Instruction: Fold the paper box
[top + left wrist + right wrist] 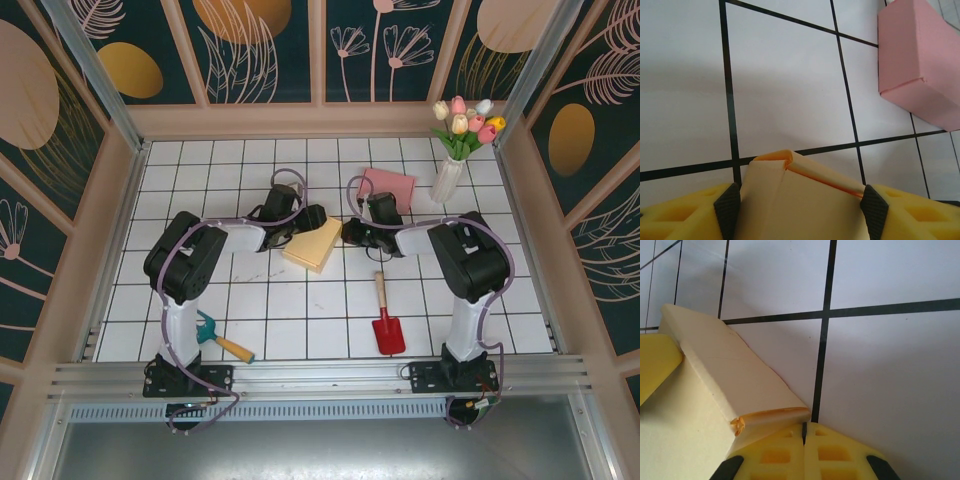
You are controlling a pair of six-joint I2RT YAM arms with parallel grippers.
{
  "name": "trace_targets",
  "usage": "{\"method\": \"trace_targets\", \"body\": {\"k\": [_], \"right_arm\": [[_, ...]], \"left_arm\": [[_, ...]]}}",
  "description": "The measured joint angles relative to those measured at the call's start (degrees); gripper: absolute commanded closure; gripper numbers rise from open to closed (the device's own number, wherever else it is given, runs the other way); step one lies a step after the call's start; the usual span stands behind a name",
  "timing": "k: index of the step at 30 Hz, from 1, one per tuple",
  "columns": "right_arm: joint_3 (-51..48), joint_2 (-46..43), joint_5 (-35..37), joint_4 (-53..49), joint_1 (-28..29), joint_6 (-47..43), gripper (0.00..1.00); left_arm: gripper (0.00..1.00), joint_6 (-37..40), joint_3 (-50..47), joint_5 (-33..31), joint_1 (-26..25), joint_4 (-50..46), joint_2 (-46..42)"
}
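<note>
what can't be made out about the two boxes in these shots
Left wrist view: pink box runs off the right edge.
Left wrist view: yellow box, held in the left gripper, is cut by the bottom edge.
Right wrist view: yellow box runs off the left edge.

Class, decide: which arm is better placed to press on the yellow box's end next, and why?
Probably right. The right claw is shut and free, its tip beside an end corner of the yellow box; the left claw grips it across its width.
</note>
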Motion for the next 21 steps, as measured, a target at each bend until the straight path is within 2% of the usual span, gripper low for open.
{"method": "trace_targets", "body": {"k": [6, 12, 17, 21], "right_arm": [[-1.2, -1.5, 3.0, -0.3, 0.4, 0.1, 1.0], [-11.8, -10.9, 6.4, -0.7, 1.7, -0.9, 1.0], [-20.1, -18.8, 9.7, -0.6, 7.7, -1.0, 1.0], [-22.6, -20.8, 10.7, 0.5, 12.3, -0.7, 1.0]], "left_arm": [[0.29, -1.7, -1.6, 0.1, 0.7, 0.7, -0.9], [0.28, -2.8, -9.9, -3.4, 3.6, -2.6, -8.8], [0.3, -3.7, -19.6, -4.5, 4.3, -0.4, -16.0], [0.3, -5.0, -25.3, -3.5, 3.8, 3.8, -19.1]]}}
